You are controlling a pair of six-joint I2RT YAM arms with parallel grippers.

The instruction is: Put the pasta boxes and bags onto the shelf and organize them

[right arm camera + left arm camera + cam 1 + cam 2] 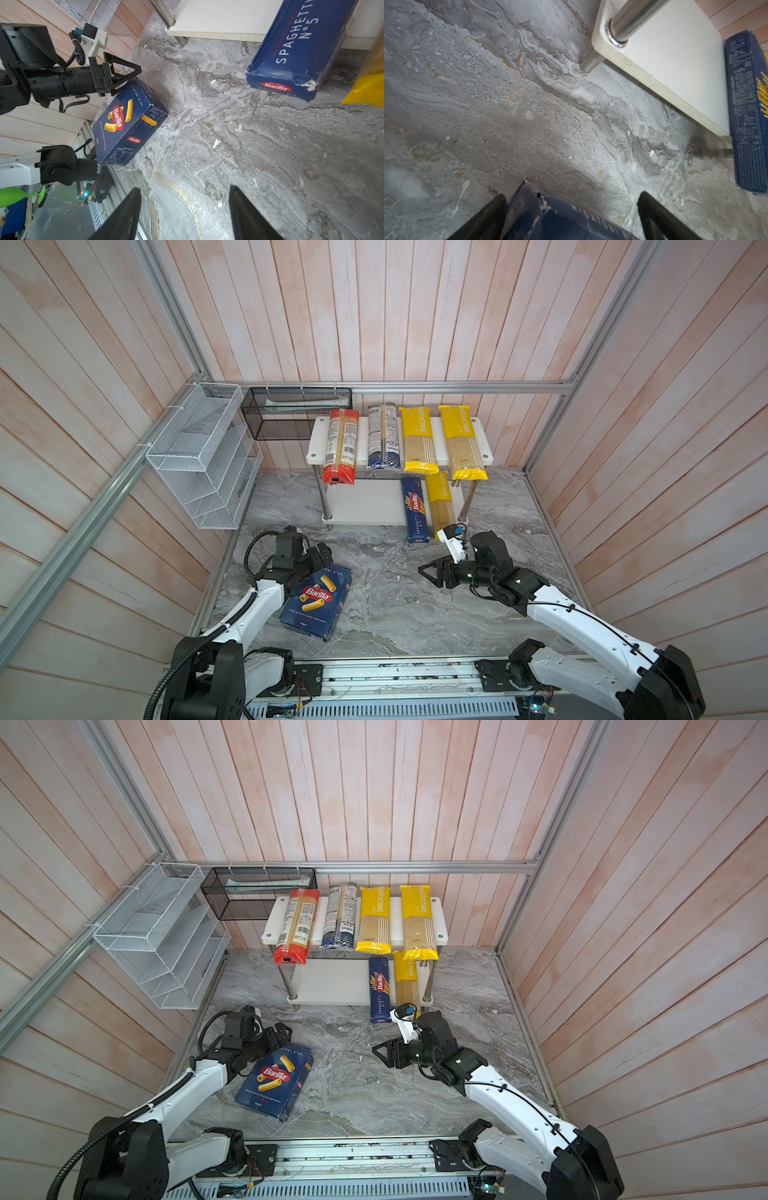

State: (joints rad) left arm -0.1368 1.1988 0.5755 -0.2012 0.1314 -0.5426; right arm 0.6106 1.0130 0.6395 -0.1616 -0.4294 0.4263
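Four long bags point(417, 439) lay side by side across the shelf's point(365, 502) upper board. A fifth bag point(441, 502) and the narrow box point(415, 510) sat on the lower board, leaving bare space that I judged was for the wide box point(316, 601), which lay on the table point(395, 605). My left gripper point(326, 556) straddled its far end. Only the left wrist view showed that, and it was not pinching. The right wrist view showed my right gripper point(185, 189) spread and empty

Dark blue Rigatoni box point(316, 601), grey veined tabletop point(395, 585), white shelf point(361, 502)
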